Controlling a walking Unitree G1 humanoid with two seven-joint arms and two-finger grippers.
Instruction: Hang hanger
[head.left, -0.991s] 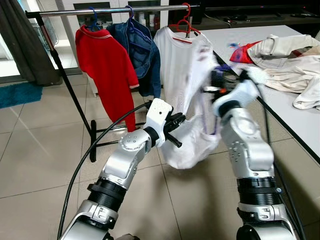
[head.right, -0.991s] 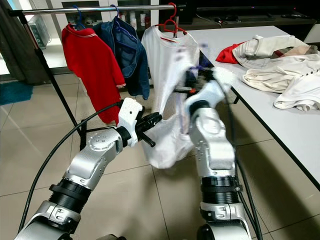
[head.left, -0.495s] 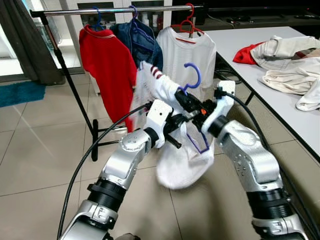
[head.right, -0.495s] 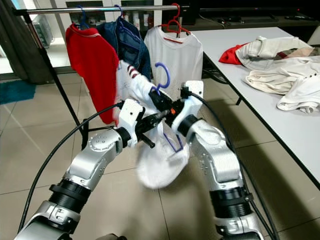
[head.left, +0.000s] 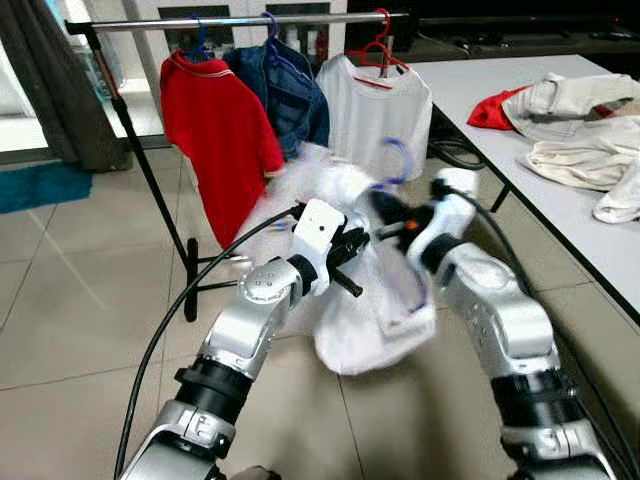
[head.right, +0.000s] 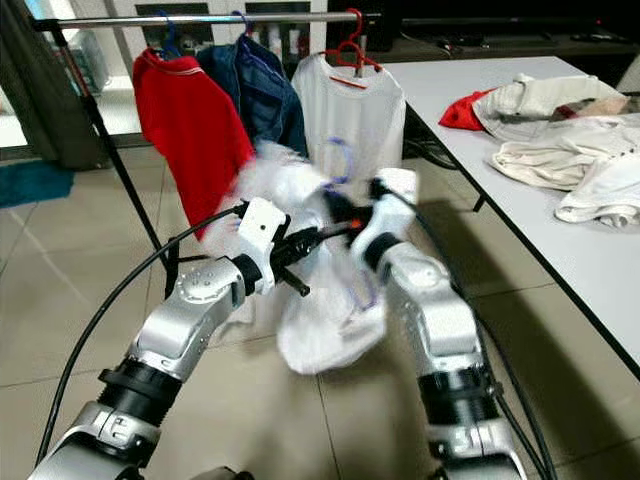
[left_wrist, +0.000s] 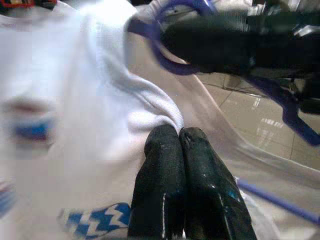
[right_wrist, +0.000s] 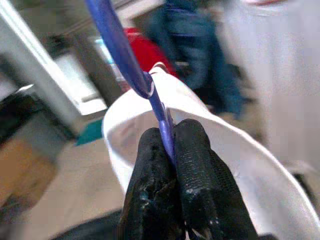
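Your right pincer (right_wrist: 167, 150) is clamped on the blue hanger (right_wrist: 122, 55); left pincer (left_wrist: 177, 142) is pinched tight on the white garment (head.left: 375, 330) at its neckline. Vs half a sec ago, the hanger hook has swung from upright and sharp to a blur, and the cloth has flared out toward the red shirt (head.left: 215, 130). So you're mid-shake w/ the garment still in front of the robot, well short of the rail (head.left: 240, 20). Judgement: hanging not yet started; next you need the neckline pulled open over the hanger's other shoulder.
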